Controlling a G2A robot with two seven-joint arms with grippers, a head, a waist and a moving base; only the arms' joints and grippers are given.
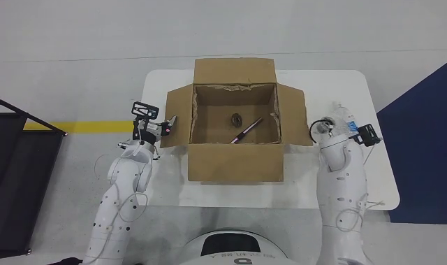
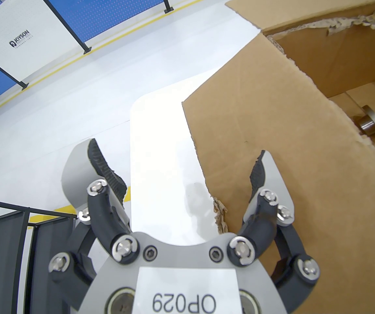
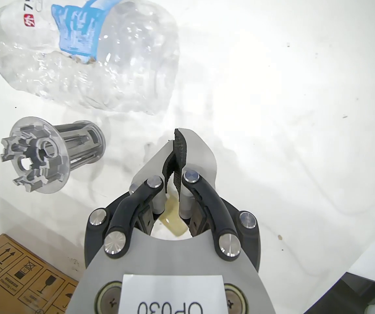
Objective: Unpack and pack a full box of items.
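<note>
A brown cardboard box [image 1: 235, 163] stands in the middle of the white bench [image 1: 335, 83] with all four flaps folded outward. On its floor lie two things: a small dark round metal piece [image 1: 236, 117] near the centre, and a slim pen [image 1: 247, 131] at about 4 o'clock from it. The pen lies diagonally, one end toward 7 o'clock and the other toward 1 o'clock, and it is apart from the metal piece. Torn brown paper hangs along the inner edge of the far wall. The left gripper [image 2: 177, 148] is at 9 o'clock of the box, just beside the outer edge of the left flap. Its fingers are spread wide and nothing is between them. The right gripper [image 3: 177, 138] is over the bare bench at 3 o'clock of the box. Its two pads are pressed together and it holds nothing. Near it a clear plastic water bottle [image 3: 86, 53] with a blue label lies on its side, dented. A grey metal part [image 3: 43, 160] with a notched flange lies on its side at about 8 o'clock from the bottle, just beside it but not touching. On the floor at 9 o'clock of the bench stands a black frame [image 1: 21, 174], and a yellow line [image 1: 98, 126] runs past it.
</note>
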